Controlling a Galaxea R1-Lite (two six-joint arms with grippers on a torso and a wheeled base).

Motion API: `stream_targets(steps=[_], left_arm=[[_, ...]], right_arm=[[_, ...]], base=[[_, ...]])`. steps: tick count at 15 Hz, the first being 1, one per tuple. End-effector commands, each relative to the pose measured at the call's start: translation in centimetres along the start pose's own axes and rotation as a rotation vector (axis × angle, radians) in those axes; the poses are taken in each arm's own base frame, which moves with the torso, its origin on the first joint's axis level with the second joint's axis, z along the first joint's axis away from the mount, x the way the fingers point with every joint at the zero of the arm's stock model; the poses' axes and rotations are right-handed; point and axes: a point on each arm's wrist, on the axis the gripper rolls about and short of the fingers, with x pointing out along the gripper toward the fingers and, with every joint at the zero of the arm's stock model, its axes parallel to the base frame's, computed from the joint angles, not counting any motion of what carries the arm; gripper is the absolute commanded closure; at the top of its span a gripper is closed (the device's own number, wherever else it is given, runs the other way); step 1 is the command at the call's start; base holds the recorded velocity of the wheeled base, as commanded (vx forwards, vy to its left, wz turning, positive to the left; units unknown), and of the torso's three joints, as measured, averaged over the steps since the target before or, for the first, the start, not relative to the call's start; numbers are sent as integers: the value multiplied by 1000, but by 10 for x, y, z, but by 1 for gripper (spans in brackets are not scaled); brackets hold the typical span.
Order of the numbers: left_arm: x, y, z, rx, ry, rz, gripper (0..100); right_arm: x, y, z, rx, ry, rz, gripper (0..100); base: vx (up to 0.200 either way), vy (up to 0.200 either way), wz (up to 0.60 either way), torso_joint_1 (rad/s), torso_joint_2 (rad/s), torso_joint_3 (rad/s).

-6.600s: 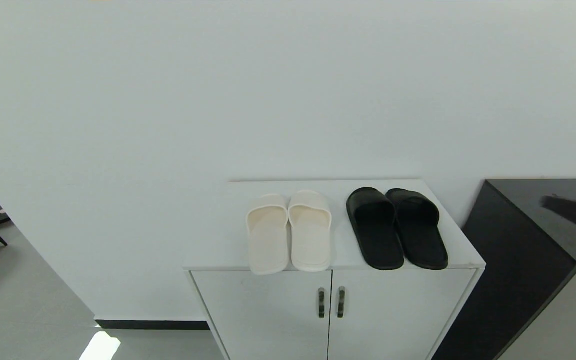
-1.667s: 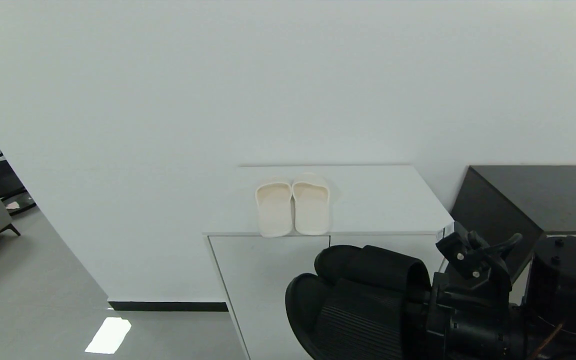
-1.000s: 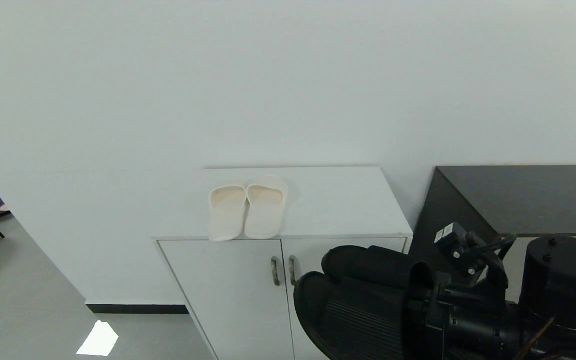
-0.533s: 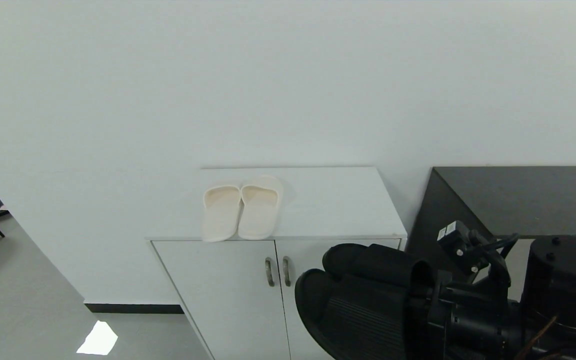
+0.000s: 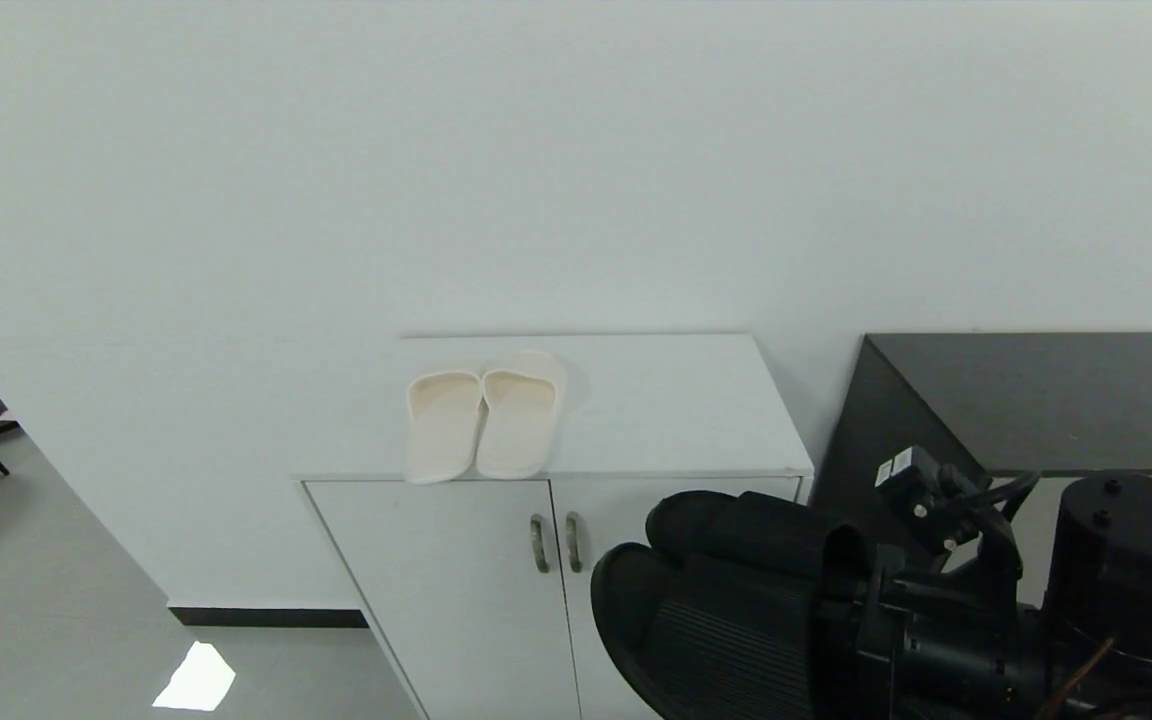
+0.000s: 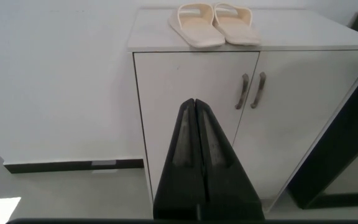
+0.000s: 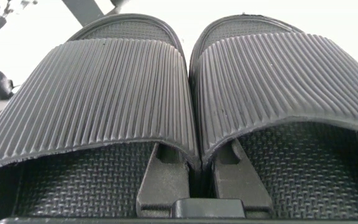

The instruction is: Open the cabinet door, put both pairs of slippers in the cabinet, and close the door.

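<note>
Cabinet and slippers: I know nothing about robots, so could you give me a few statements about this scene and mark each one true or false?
1. The white slippers lie on top of the cabinet. True.
2. The right gripper holds the black slippers. True.
3. One cabinet door stands open. False: both doors are shut.
4. The left gripper grips a handle. False: it is shut on nothing, apart from the handles.

Soft, even, bright indoor light; the cream slippers (image 5: 519,425) cast only a faint shadow. A glare patch (image 5: 196,677) shines on the floor (image 5: 26,600), lower left of the head view.
</note>
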Motion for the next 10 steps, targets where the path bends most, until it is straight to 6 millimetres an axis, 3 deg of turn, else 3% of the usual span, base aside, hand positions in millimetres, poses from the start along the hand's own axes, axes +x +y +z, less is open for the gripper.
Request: stream_targets(steps=[1,4,10], left_arm=[[0,0,0,0,1,-1,100],[0,0,0,0,1,-1,100],[0,0,0,0,1,-1,100]], right_arm=[[0,1,-1,0,4,9,100],[-1,1,-3,-2,11,21,100],[-1,1,-3,-1,14,20,100]], base=[[0,0,0,0,0,0],[0,0,0,-96,207,111],[0,0,0,-206,453,242]])
